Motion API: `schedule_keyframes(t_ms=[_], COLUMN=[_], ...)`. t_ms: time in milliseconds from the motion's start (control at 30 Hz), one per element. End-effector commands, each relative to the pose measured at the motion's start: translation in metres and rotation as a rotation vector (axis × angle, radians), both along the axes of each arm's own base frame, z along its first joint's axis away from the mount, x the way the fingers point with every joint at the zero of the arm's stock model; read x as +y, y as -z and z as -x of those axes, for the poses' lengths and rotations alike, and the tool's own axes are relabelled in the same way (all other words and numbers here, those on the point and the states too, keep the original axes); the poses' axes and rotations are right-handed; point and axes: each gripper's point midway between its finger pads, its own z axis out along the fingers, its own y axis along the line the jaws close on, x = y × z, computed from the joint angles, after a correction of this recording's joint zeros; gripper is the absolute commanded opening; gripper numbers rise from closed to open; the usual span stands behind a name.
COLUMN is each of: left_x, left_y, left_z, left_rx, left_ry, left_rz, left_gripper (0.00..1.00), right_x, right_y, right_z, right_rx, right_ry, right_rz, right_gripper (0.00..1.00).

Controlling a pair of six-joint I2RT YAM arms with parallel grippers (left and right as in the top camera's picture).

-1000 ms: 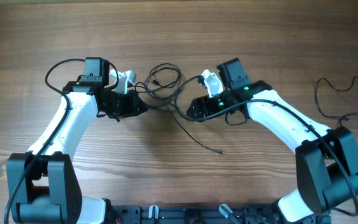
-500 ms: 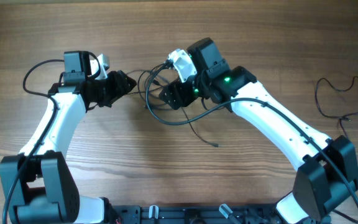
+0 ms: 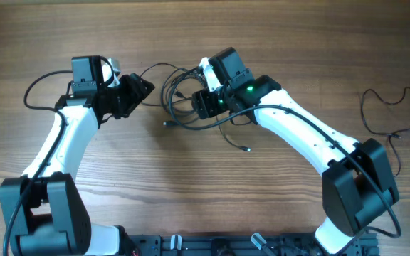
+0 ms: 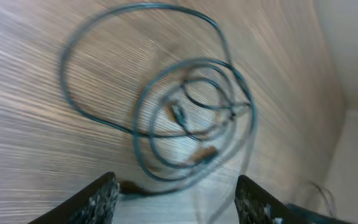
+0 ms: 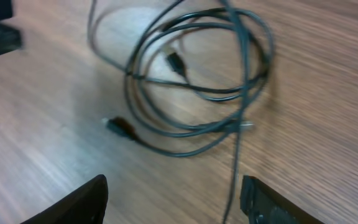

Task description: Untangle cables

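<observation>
The cables (image 3: 179,97) are thin black wires lying in a loose tangle of loops on the wooden table between my two grippers. One loose end with a small plug trails to the lower right (image 3: 246,149). My left gripper (image 3: 138,90) is open and empty just left of the tangle. In the left wrist view the loops (image 4: 191,118) lie ahead of the gripper (image 4: 178,205). My right gripper (image 3: 199,105) is open at the tangle's right edge. In the right wrist view the coil (image 5: 197,81) lies ahead of the gripper (image 5: 173,202), and one strand (image 5: 235,174) runs down beside the right finger.
A separate thin black cable (image 3: 389,107) lies looped at the far right of the table. Thick black robot cables run along both arms (image 3: 41,80).
Both grippers have moved up and left from a second ago. The tangle, then stretched between them, now lies as a loose coil. The right gripper has edged back slightly to the right.
</observation>
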Motion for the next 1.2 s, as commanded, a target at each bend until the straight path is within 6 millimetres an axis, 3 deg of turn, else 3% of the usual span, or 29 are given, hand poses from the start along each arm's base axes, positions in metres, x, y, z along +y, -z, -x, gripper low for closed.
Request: schedule_keyframes(t_ms=[0,200,267,333,467,633,800,900,967,1033,1100,1133,1167], left_x=[0.032,0.039,0.040,0.039,0.039,0.039,0.039,0.039,0.038,0.038,0.038,0.035,0.032], left_y=[0.008,0.015,0.015,0.015,0.016,0.017,0.020,0.021,0.022,0.022,0.022,0.021,0.019], left_z=[-0.001,0.007,0.007,0.007,0.008,0.011,0.016,0.019,0.020,0.020,0.020,0.019,0.018], left_rx=[0.021,0.064,0.064,0.064,0.072,0.082,0.107,0.120,0.125,0.128,0.127,0.122,0.115], left_ry=[-0.116,-0.136,-0.136,-0.136,-0.135,-0.134,-0.132,-0.130,-0.129,-0.129,-0.127,-0.120,-0.110], left_rz=[-0.156,-0.201,-0.201,-0.201,-0.201,-0.201,-0.201,-0.201,-0.201,-0.201,-0.197,-0.183,-0.164], left_gripper=[0.64,0.65,0.65,0.66,0.68,0.69,0.69,0.69,0.70,0.73,0.75,0.75,0.77], right_x=[-0.012,-0.015,-0.016,-0.020,-0.023,-0.021,-0.013,-0.010,-0.004,0.005,0.013,0.012,0.010], right_y=[0.006,0.034,0.036,0.042,0.071,0.081,0.082,0.080,0.059,0.025,-0.024,-0.064,-0.087], right_z=[-0.011,-0.008,-0.012,-0.016,-0.012,-0.010,0.004,0.014,0.026,0.038,0.046,0.051,0.055], right_rx=[-0.023,0.017,0.010,0.020,0.073,0.095,0.159,0.213,0.273,0.299,0.250,0.182,0.133], right_ry=[0.054,0.048,0.067,0.115,0.114,0.109,0.070,0.047,0.010,-0.075,-0.211,-0.282,-0.320], right_rz=[0.055,0.088,0.091,0.097,0.134,0.134,0.091,0.064,-0.025,-0.154,-0.311,-0.403,-0.442], right_gripper=[0.71,0.70,0.61,0.60,0.60,0.37,0.04,0.04,0.04,0.04,0.04,0.04,0.04])
